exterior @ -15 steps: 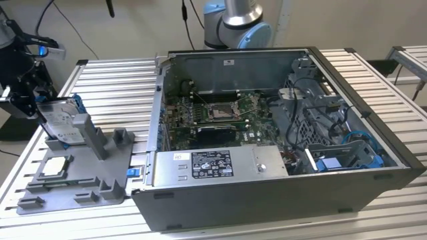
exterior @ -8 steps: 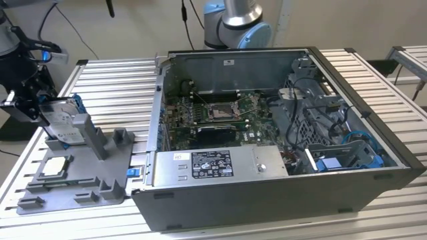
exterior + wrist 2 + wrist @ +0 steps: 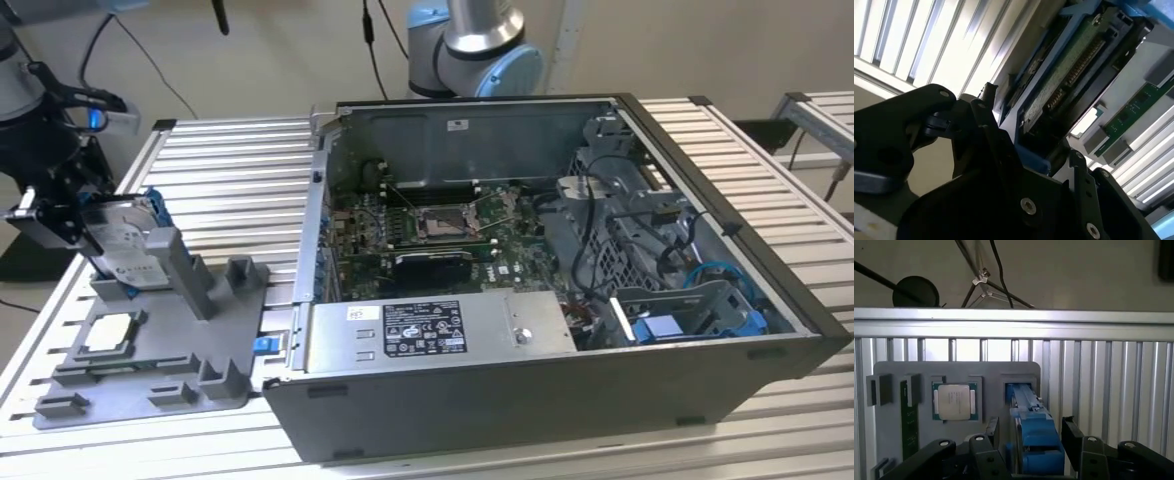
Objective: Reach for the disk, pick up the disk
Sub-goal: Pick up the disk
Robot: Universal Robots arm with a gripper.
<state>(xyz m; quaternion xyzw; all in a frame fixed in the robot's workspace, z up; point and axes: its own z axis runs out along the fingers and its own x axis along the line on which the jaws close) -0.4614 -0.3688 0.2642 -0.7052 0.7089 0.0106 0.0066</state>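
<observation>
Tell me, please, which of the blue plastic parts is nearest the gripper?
The disk, standing on edge in the grey fixture outside the computer case, at the gripper; the blue bay sits inside the case.

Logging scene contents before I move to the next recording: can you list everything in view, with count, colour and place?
disk: 1, silver-grey in a blue bracket, upright in a slot of the fixture tray
chip: 1, silver square, flat in a recess of the tray
narrow circuit board: 1, green, in the tray beside the chip
fixture tray: 1, grey, on the table at the exterior view's left
computer case: 1, dark grey, open, middle of the table
table: 1, silver slatted metal, under everything
arm behind the case: 1, silver and light blue
gripper: 1, black, at the disk
</observation>
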